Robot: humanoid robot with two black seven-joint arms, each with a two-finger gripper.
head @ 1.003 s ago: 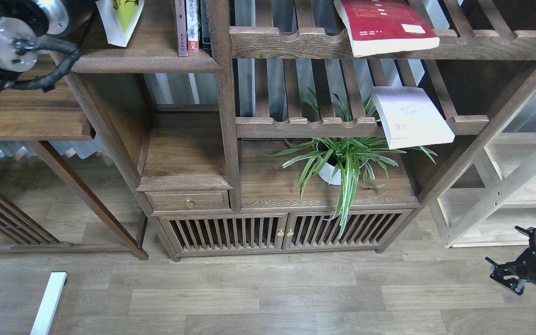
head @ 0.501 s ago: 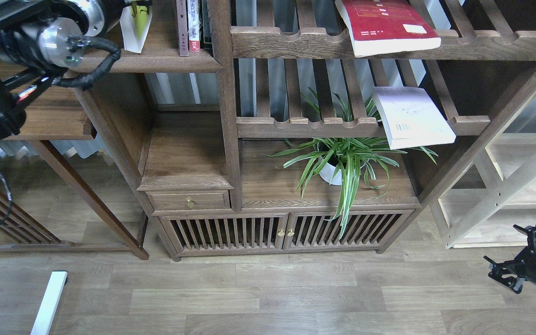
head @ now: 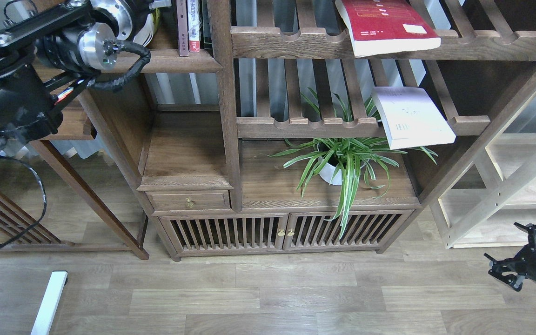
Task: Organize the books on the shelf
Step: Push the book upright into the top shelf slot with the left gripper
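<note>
While the left gripper [head: 149, 7] reaches onto the narrow dark-brown wood shelf [head: 175, 60], whether it grips the yellow-green paperback [head: 155, 21] there is hidden. Just right stand thin upright books [head: 192, 25]; crowding could topple them. Far below, the right gripper [head: 512, 253] hangs spread, empty.

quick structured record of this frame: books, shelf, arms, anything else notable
red book: lying on the upper slatted rack, front end overhanging the rail
pale book: lying on the lower slatted rack, overhanging the front rail
yellow-green book: on the shelf, mostly hidden behind the left arm
thin upright books: standing at the shelf's right end
left gripper: partly in view, at the top edge
right gripper: low at right, over the floor, jaws open, holding nothing
potted plant: on the cabinet top under the lower rack
</note>
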